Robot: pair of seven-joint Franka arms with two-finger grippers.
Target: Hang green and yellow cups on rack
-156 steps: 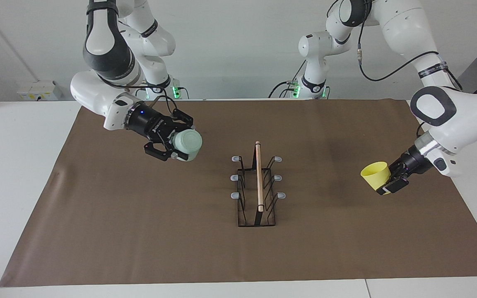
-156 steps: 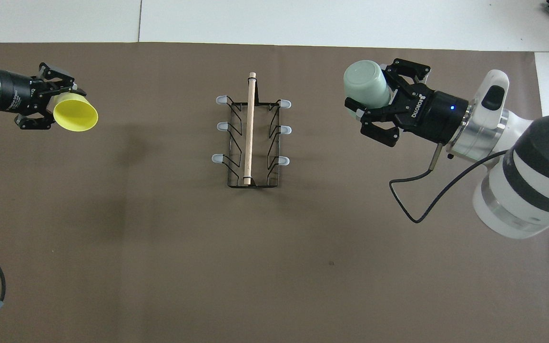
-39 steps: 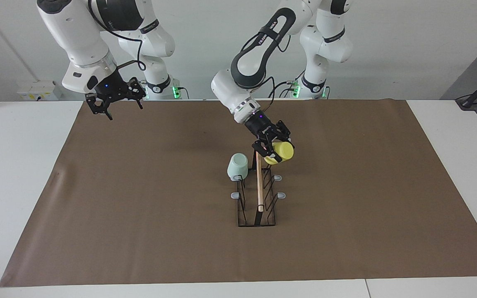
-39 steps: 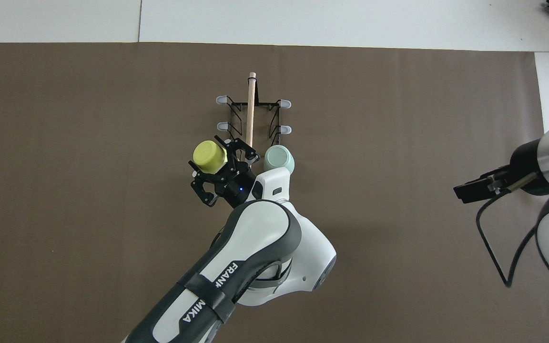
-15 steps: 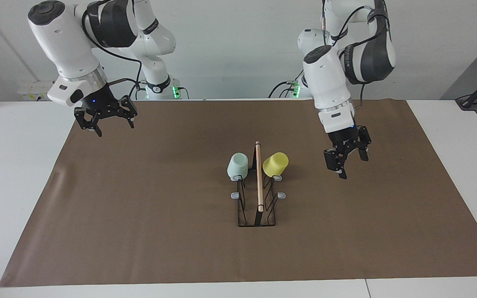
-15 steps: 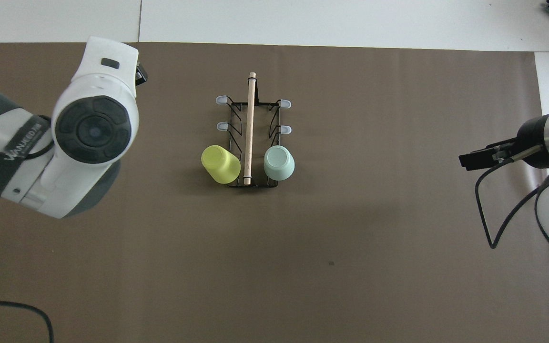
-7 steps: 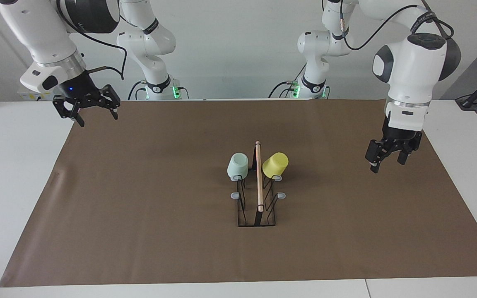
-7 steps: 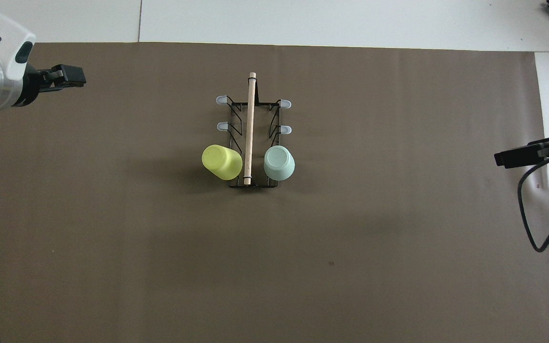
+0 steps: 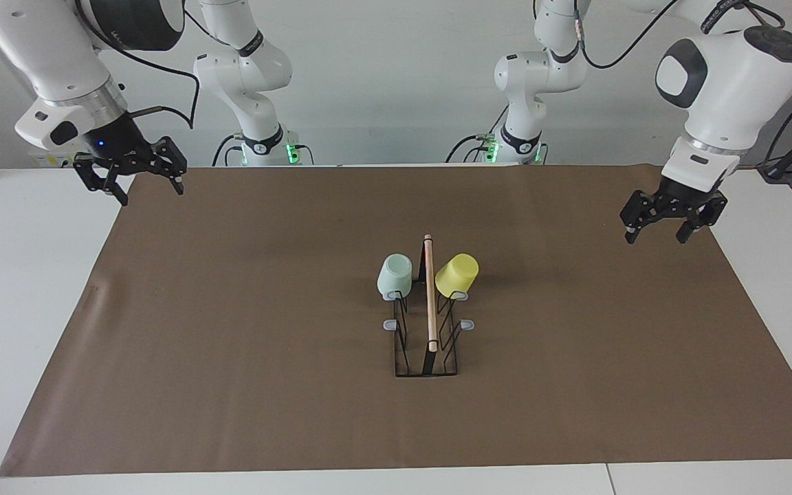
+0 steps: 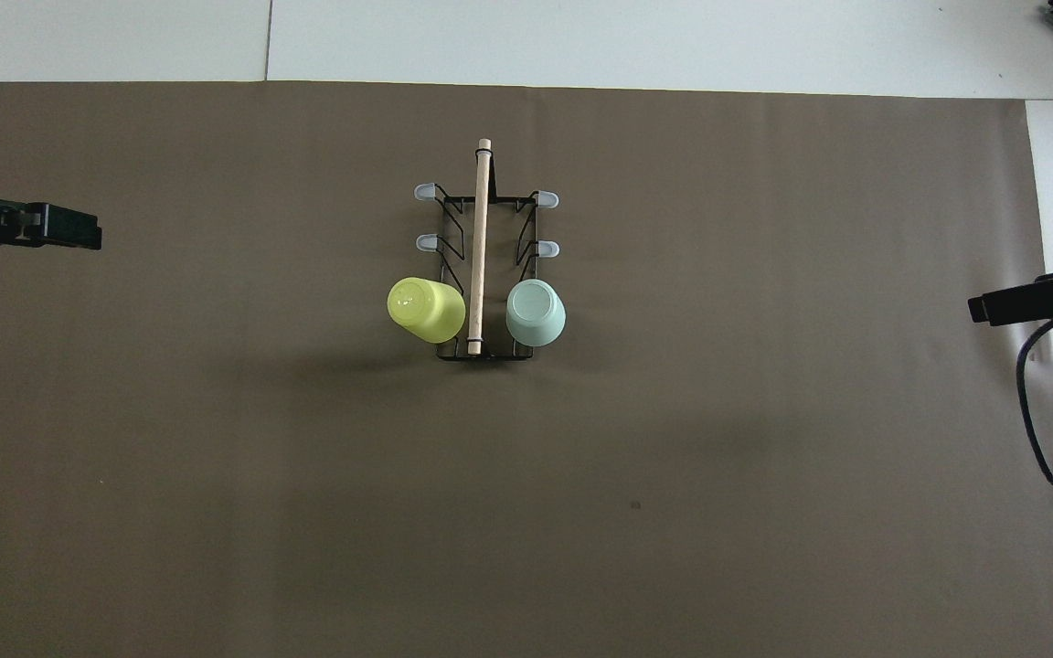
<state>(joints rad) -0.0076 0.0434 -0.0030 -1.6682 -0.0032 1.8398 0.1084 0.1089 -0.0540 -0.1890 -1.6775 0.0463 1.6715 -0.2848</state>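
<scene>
The rack (image 9: 429,316) stands in the middle of the brown mat; it also shows in the overhead view (image 10: 480,228). The pale green cup (image 9: 394,275) hangs upside down on the prong nearest the robots on the right arm's side (image 10: 536,313). The yellow cup (image 9: 456,273) hangs tilted, bottom up, on the matching prong on the left arm's side (image 10: 425,311). My left gripper (image 9: 656,237) is open and empty, up over the mat's edge at the left arm's end (image 10: 65,228). My right gripper (image 9: 152,192) is open and empty over the mat's edge at the right arm's end (image 10: 1006,306).
The brown mat (image 9: 231,357) covers most of the white table (image 9: 18,289). The rack's other prongs (image 9: 392,324) carry nothing. A black cable (image 10: 1038,429) hangs from the right arm near the mat's edge.
Both cups went from the grippers onto the rack and were let go. In the last second both open grippers have drawn away from the rack toward the table's two ends.
</scene>
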